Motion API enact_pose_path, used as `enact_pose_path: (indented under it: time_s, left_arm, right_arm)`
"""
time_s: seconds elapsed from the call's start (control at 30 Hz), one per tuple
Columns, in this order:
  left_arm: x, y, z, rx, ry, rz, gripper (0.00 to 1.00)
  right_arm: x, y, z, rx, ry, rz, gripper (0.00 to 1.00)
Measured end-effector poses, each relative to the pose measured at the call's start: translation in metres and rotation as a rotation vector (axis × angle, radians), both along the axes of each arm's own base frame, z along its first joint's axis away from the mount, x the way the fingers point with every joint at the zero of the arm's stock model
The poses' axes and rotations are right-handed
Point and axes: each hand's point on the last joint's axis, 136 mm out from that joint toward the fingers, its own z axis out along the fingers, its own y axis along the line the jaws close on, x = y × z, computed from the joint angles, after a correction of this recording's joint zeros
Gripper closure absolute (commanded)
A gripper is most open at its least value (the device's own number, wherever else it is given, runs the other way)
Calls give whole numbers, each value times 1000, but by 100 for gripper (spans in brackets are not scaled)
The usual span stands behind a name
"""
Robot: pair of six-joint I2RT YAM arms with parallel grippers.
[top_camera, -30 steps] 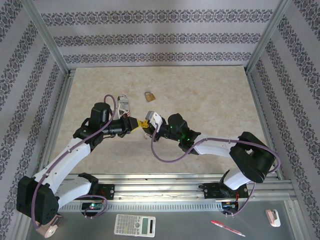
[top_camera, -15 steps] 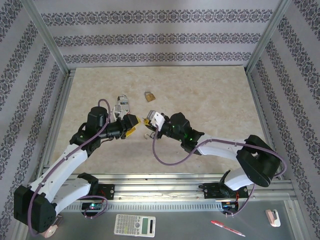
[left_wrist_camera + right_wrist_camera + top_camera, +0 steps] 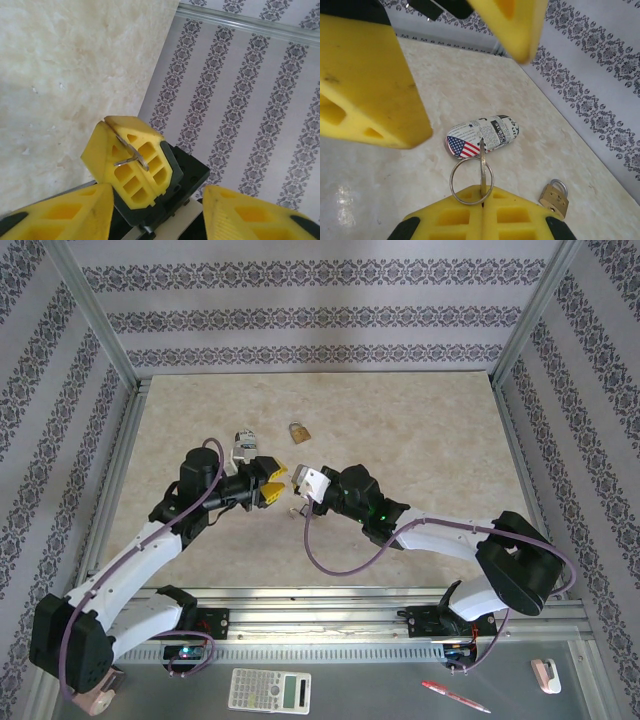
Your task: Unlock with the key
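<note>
Right jaws clench the key (image 3: 482, 167); left jaws gape above marbled tabletop (image 3: 420, 430), patterned walls (image 3: 320, 320) around

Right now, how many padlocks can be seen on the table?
1. The brass padlock lies on the table toward its far middle, just right of a flag-printed oval object. Others may be hidden from these views.
</note>
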Motion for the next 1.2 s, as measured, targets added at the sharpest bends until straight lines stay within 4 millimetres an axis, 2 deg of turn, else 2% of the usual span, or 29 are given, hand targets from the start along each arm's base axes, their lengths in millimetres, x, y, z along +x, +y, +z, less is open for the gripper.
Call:
enact_pose_path:
  time_s: [0.13, 0.37, 0.5, 0.57, 0.7, 0.83, 0.93, 1.13, 1.2]
  left_arm:
    - [6, -2, -3, -20, 32, 11, 61]
    - [12, -6, -19, -14, 88, 13, 62]
    - [14, -7, -20, 9, 82, 4, 62]
    - [16, -7, -17, 14, 69, 1, 57]
    - [15, -6, -16, 22, 63, 5, 48]
    - [9, -2, -3, 12, 30, 12, 42]
    - [3, 1, 3, 3, 5, 17, 42]
    - [6, 4, -6, 27, 6, 33, 40]
    - [8, 5, -8, 33, -3, 45, 43]
  right_arm:
    - [0, 0, -1, -7, -5, 3, 100]
    - [-1, -1, -5, -24, 0, 6, 100]
    - [-5, 2, -6, -55, -33, 22, 100]
    - [-8, 4, -5, -86, -76, 25, 100]
    - [-7, 3, -3, -192, -220, 16, 100]
    - [4, -2, 4, -295, -375, -24, 100]
    - [16, -3, 8, -383, -481, -50, 100]
    - [36, -3, 11, -610, -735, -74, 100]
    - [40, -5, 16, -667, -800, -85, 100]
